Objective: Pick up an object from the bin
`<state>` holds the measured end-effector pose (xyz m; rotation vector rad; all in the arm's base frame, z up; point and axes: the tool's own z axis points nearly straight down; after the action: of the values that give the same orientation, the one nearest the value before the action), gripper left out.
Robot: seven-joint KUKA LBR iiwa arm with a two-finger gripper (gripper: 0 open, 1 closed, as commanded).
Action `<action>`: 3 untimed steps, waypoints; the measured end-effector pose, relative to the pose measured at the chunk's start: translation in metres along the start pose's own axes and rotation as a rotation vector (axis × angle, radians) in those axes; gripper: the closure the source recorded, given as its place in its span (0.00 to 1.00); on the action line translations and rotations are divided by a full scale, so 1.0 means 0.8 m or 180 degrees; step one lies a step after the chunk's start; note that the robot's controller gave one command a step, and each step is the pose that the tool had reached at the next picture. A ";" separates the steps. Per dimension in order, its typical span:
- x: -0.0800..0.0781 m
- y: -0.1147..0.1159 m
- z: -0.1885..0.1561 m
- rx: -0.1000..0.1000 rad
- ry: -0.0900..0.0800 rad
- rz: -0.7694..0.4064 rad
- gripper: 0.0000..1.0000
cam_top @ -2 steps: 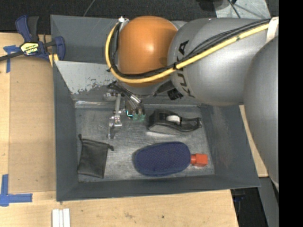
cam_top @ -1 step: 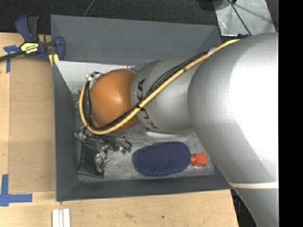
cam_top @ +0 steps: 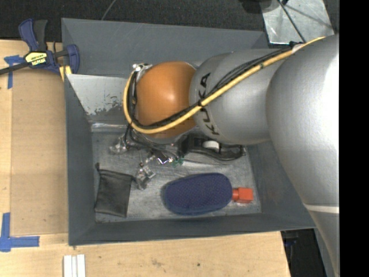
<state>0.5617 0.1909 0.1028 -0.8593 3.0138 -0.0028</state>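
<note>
Where the arm [cam_top: 277,97] reaches in from the right, its orange wrist cover [cam_top: 164,100] hangs over the back half of the grey bin [cam_top: 81,172], and a yellow cable [cam_top: 230,82] runs along it. Under the cover the tool [cam_top: 138,160] sits low over the floor [cam_top: 147,205], left of the middle. Whether it is released or clenched cannot be told, nor whether it grips anything.

Nearest to it is a black folded pouch [cam_top: 112,193], lying flat in the front left corner just beside the tool's lower metal part. To the right, a dark blue oval pad [cam_top: 196,193] with a woven surface lies along the front wall. A small orange-red block [cam_top: 243,195] sits at its right end, close or touching. A black and white thing [cam_top: 212,146] lies partly hidden under the arm.

The floor is dull grey, speckled and scuffed. The bin's walls slope outwards, and the back left wall [cam_top: 92,91] is paler, with dark scratches.
</note>
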 end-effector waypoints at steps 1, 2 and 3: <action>-0.058 0.020 -0.005 -0.0013 0.0000 0.0829 0.00; 0.007 0.045 0.038 -0.0010 -0.0013 0.0720 0.00; -0.015 -0.012 0.037 -0.0015 -0.0003 0.0249 0.00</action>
<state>0.5772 0.1891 0.0731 -0.7410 3.0453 0.0050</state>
